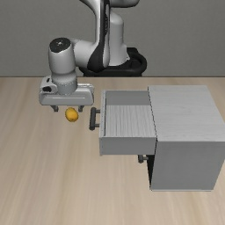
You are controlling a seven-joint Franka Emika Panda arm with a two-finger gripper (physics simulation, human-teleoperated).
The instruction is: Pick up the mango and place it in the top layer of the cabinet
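A small yellow mango (70,114) lies on the wooden table, just left of the cabinet's open drawer. My gripper (69,106) hangs directly above it, pointing down, with its white hand close over the fruit. It is open, one finger on each side of the mango's top, and the fruit still rests on the table. The grey cabinet (185,136) stands at the exterior view's right. Its top drawer (128,123) is pulled out toward the left, and the dark handle (92,118) of that drawer is a short way from the mango.
A second small handle (141,159) shows low on the cabinet's front, under the open drawer. Bare wooden table (44,176) stretches to the left and in front of the cabinet. The arm's base (114,57) stands at the table's far edge.
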